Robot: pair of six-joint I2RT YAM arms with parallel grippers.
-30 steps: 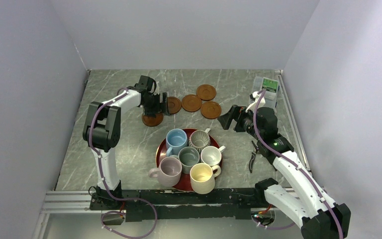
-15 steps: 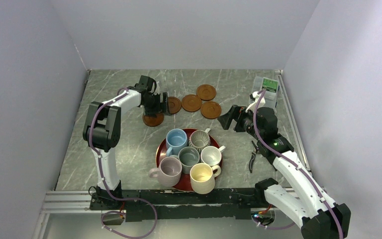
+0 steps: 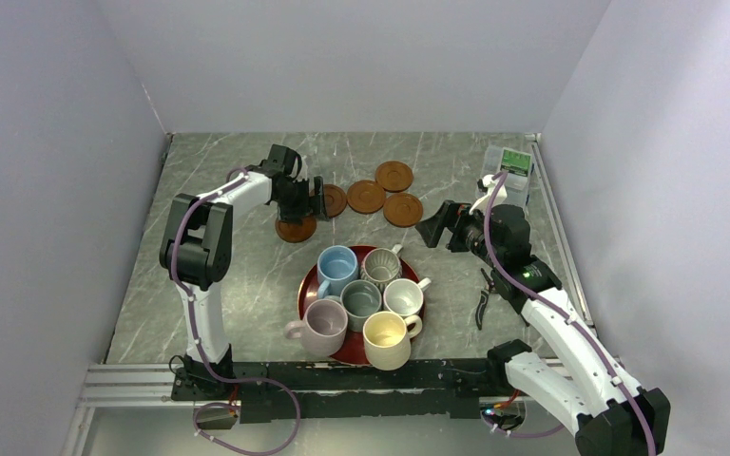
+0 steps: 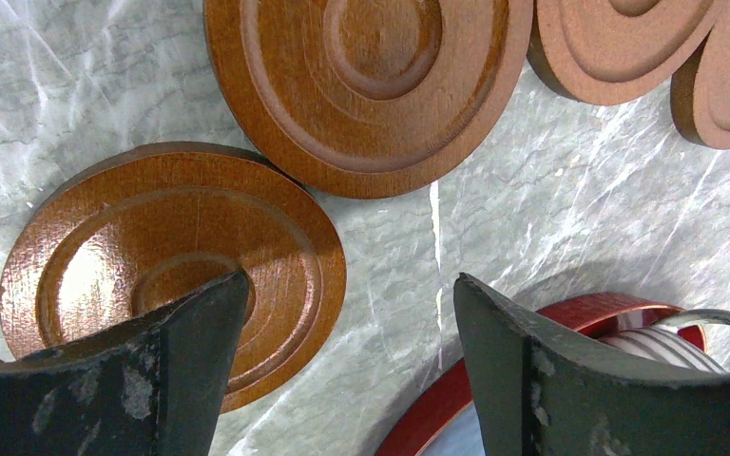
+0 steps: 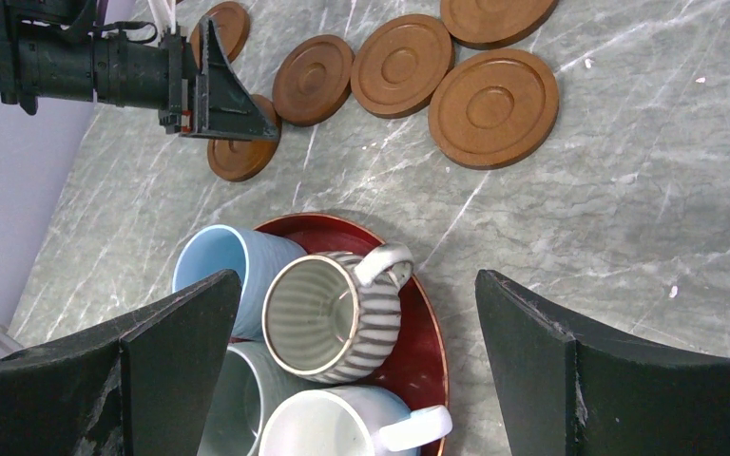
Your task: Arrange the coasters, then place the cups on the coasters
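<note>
Several reddish-brown coasters lie at the back of the table: one [image 3: 296,229] apart at the left, the others [image 3: 366,197] clustered to its right. My left gripper [image 3: 310,203] is open above the table; in its wrist view one finger [image 4: 190,361] overlaps the lone coaster [image 4: 171,256] and bare marble shows between the jaws [image 4: 349,278]. Several cups stand packed on a glossy red tray [image 3: 302,294], among them light blue [image 3: 337,267] and ribbed [image 3: 380,267]. My right gripper [image 3: 434,228] hovers wide open behind and to the right of the tray, holding nothing.
A white and green box [image 3: 509,171] stands in the back right corner. A black hand tool [image 3: 483,299] lies on the table right of the tray. Grey walls close in the left, back and right sides.
My left gripper and the lone coaster under it have crept slightly to the right. The right arm has not moved.
</note>
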